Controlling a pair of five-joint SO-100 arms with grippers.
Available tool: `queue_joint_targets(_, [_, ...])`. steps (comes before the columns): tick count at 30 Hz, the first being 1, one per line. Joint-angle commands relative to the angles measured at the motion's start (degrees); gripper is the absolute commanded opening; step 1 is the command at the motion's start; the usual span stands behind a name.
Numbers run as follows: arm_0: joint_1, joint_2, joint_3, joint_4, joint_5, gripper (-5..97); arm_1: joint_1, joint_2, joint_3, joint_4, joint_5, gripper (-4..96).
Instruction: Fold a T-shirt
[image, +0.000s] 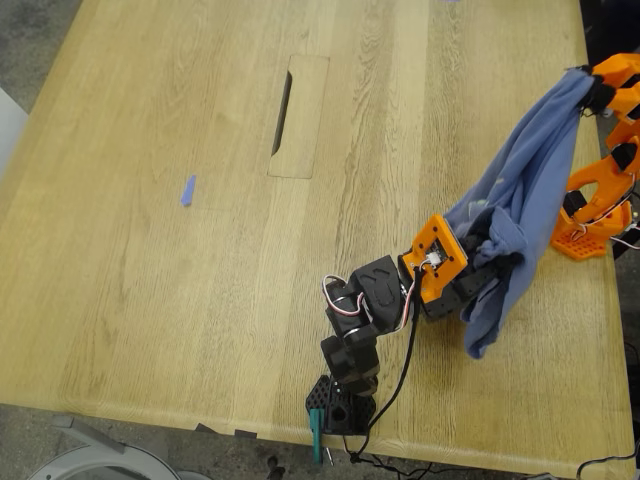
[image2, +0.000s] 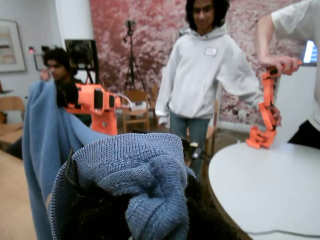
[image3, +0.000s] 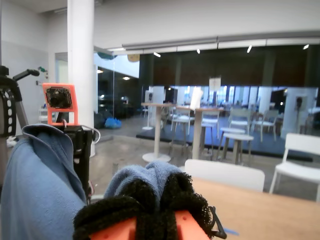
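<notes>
First hand (image: 487, 263) & second hand (image: 596, 88) each clamp a bunch of T-shirt (image: 530, 190). It hangs btwn them at the exterior view's right, clear of the counter (image: 200, 300), prob. raised so you can spread it flat.

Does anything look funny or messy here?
Yes. The T-shirt hangs bunched up in the air between my first end effector and my second end effector, not flat. A tiny blue scrap lies alone on the table.
</notes>
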Motion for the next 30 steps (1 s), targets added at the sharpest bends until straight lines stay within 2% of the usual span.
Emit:
queue_joint_targets(1, [2.2, 6.7, 0.5, 2.9, -1.1, 0, -0.4, 1.8, 0.0, 1.9, 1.1, 0.2])
queue_joint_targets(6, [1.4, 14.6, 12.7, 6.4, -3.5, 0, -0.3, 3.2, 0.1, 8.4, 2.9, 0.1])
queue_joint_targets(10, [-4.0, 21.5, 26.0, 6.4, -7.7, 0, 0.6, 3.9, 0.2, 13.6, 5.0, 0.1])
queue_joint_targets(17, [-10.5, 31.2, 46.0, 3.3, -8.7, 0, 2.0, 8.0, 5.5, 23.3, 8.3, 0.1])
queue_joint_targets(19, [-11.8, 35.1, 52.4, 2.1, -8.9, 0, 1.6, 11.2, 12.8, 20.7, 8.6, 0.1])
queue_joint_targets(25, [-14.7, 42.7, 65.0, 0.1, -9.1, 0, -0.4, 23.1, 44.2, 1.5, 9.7, 0.0])
queue_joint_targets(30, [-24.4, 49.3, 76.6, -2.0, -8.7, 0, 0.8, 25.9, 60.5, -12.6, 9.5, 0.0])
